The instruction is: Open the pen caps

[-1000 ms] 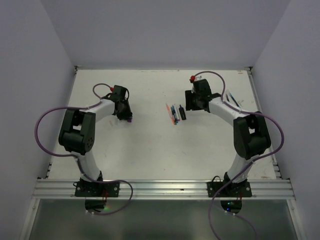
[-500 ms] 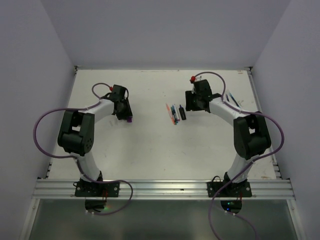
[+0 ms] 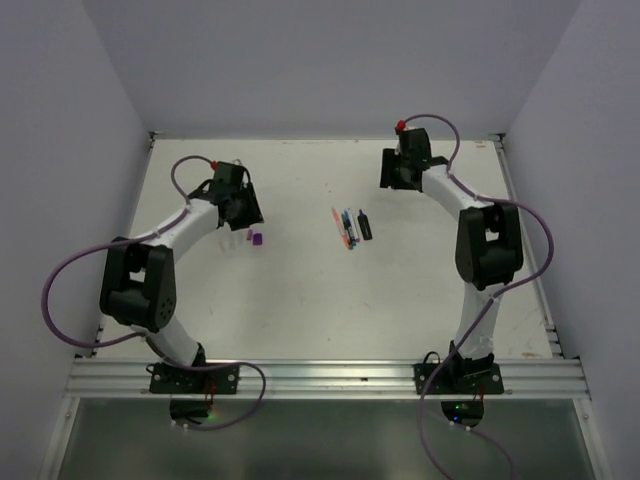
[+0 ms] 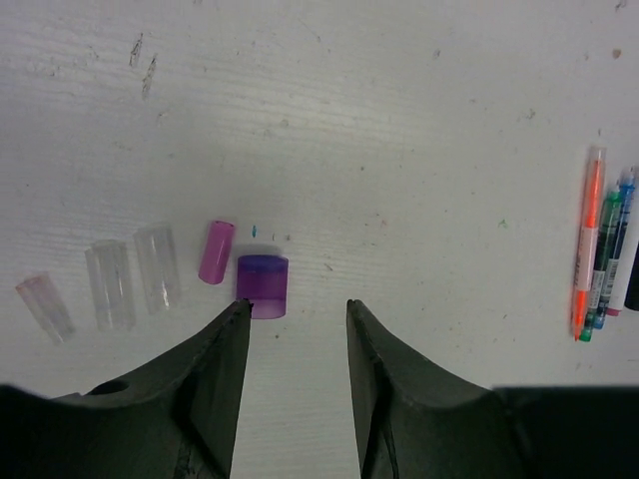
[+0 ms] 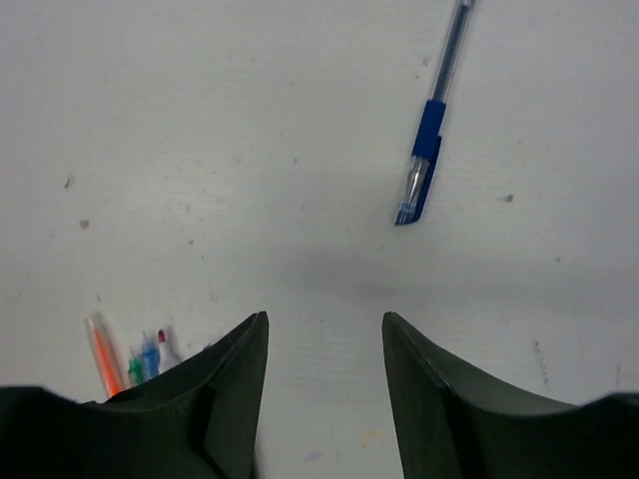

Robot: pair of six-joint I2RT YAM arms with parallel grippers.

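Marker cap (image 4: 263, 286) beyond left end effector (image 4: 297, 305)

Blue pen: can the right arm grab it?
Probably yes. The right arm's fingers are open, and the blue pen lies alone on the table ahead of them, nothing between.

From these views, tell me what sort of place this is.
Probably a robot test cell, not a home or shop: plain white walls box in a scuffed white table, the left arm and right arm are bolted to a metal rail, and pens and loose caps lie on the table.
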